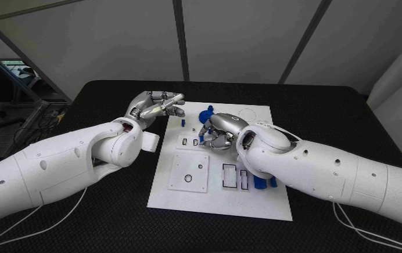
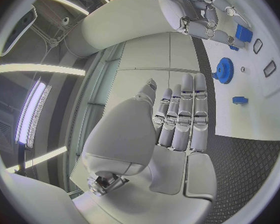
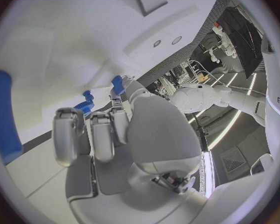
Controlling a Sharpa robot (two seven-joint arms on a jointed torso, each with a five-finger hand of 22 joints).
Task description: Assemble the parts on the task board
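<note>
The white task board lies in the middle of the black table. My right hand hovers low over its upper middle, fingers curled, and pinches a small blue block at its fingertips; the same block sits by those fingers in the left wrist view. A blue gear stands on the board just beyond that hand. My left hand is raised off the board's far left corner, its fingers straight and holding nothing.
Another small blue part lies near the board's left edge. Two narrow slots sit just left of my right hand. More blue pieces lie by the board's right edge, under my right forearm. A long blue piece lies on the board.
</note>
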